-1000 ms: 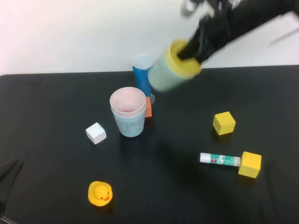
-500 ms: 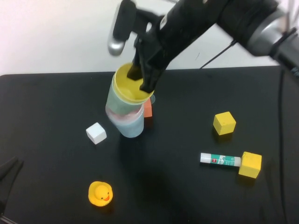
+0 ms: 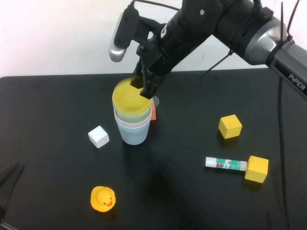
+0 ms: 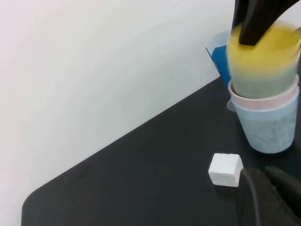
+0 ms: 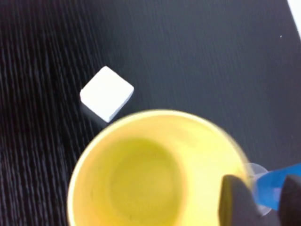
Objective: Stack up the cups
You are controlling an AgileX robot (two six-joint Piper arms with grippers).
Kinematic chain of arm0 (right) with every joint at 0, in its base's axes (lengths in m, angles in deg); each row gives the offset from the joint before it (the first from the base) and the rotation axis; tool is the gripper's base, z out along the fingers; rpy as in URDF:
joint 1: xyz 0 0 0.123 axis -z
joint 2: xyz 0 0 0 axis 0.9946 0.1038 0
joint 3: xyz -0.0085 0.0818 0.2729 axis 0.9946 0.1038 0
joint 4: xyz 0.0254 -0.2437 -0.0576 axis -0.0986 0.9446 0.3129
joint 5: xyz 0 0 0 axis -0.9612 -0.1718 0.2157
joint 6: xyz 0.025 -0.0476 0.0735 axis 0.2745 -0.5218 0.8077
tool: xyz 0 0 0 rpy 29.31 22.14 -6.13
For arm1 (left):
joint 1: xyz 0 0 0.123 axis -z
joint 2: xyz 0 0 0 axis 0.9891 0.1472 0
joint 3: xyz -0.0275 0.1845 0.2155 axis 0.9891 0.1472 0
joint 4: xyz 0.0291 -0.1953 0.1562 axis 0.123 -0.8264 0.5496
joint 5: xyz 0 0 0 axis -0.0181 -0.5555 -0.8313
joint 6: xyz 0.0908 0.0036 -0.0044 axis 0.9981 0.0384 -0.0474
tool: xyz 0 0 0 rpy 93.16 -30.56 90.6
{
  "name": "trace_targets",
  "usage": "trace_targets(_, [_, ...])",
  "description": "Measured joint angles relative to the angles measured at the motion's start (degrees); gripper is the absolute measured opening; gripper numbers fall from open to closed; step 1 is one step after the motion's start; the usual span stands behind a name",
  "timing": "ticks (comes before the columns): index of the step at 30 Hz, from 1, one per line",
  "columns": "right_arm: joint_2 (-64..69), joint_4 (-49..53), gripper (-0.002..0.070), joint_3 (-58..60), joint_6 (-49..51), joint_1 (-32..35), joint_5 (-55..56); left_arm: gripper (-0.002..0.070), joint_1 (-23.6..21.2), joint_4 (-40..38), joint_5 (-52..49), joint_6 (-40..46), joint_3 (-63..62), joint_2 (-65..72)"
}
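The cups stand nested in one stack at the table's middle: light blue (image 3: 133, 133) at the bottom, then pink (image 3: 130, 122), mint green (image 3: 128, 115) and yellow (image 3: 129, 97) on top. In the left wrist view the yellow cup (image 4: 263, 52) and mint cup (image 4: 259, 85) look blurred above the pink (image 4: 263, 100) and blue (image 4: 268, 127) ones. My right gripper (image 3: 145, 89) hovers at the yellow cup's far rim, open, one finger (image 5: 235, 200) over the yellow cup (image 5: 146, 179) and the other outside it. My left gripper (image 3: 7, 176) rests shut at the near left edge.
A tall dark-blue cup (image 4: 217, 52) and an orange block (image 3: 153, 113) stand just behind the stack. A white cube (image 3: 98, 136) lies to its left, a rubber duck (image 3: 102, 198) near the front. Two yellow cubes (image 3: 230, 126) (image 3: 257, 168) and a glue stick (image 3: 225, 164) lie on the right.
My right arm carried the mint and yellow cups from the back right over to the pink and blue pair and lowered them in. Its jaws have parted. The left arm has not moved.
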Motion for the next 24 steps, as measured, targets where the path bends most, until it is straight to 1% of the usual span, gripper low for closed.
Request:
trace_targets(2, [-0.1,0.0,0.0244,0.0,0.6,0.0,0.0,-0.0001,0.0,0.0,0.0,0.0,0.0,0.0])
trace_targets(4, [-1.1,0.0,0.0281,0.0,0.8,0.0,0.0,-0.0001,0.0,0.0,0.0,0.0,0.0,0.0])
trace_targets(8, [-5.7,-0.1,0.0303,0.0,0.7,0.0,0.0,-0.0001,0.0,0.0,0.0,0.0,0.0,0.0])
trace_targets(11, [-11.6,0.1,0.0299,0.0,-0.3,0.5,-0.2,-0.0001,0.0,0.0,0.0,-0.3,0.0,-0.1])
trace_targets(13, [-16.1,1.4,0.0273,0.0,-0.6,1.1,-0.7,-0.0001,0.0,-0.1,0.0,-2.0,0.0,-1.2])
trace_targets(15, [-21.7,3.9,0.0225,0.4,-0.7,2.0,-1.4,-0.0001,0.0,-0.1,0.0,-3.5,0.0,-2.5])
trace_targets(18, [-30.4,7.9,0.0102,4.1,-0.7,3.9,-1.6,-0.0001,0.0,-0.1,-0.1,-6.1,0.0,-4.8])
trace_targets(20, [-36.8,11.2,0.0043,8.7,-0.5,4.9,-1.1,-0.0001,0.0,-0.1,-0.8,-8.6,0.0,-6.1])
trace_targets(24, [-48.6,20.5,0.0008,22.4,2.8,5.1,3.1,-0.0001,0.0,-0.3,-2.5,-13.6,0.0,-7.9])
